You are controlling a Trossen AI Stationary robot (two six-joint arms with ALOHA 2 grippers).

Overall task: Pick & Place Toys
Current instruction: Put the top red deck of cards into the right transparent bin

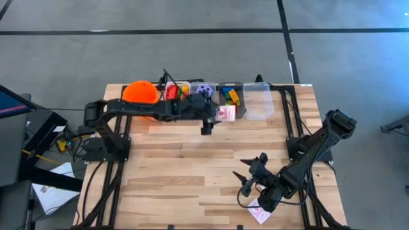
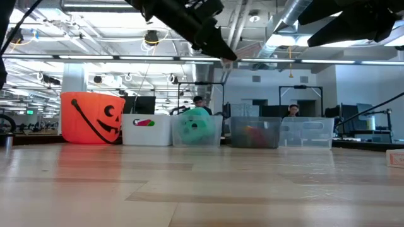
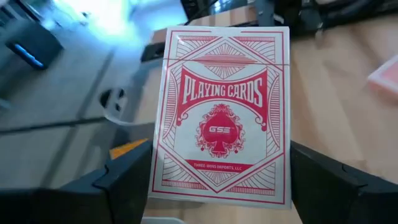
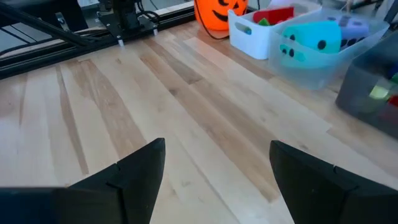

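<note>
The left gripper (image 1: 213, 121) holds a pack of playing cards (image 3: 222, 115) upright between its fingers, just in front of the bins (image 1: 258, 102), while the open right gripper (image 1: 254, 176) waits well above the counter (image 1: 185, 172).

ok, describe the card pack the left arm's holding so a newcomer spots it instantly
Find the bin row along the table's far edge. Just in front of it, the left gripper holds the card pack between its fingers, off the table. It is a flat white box printed "PLAYING CARDS" in red.
</note>
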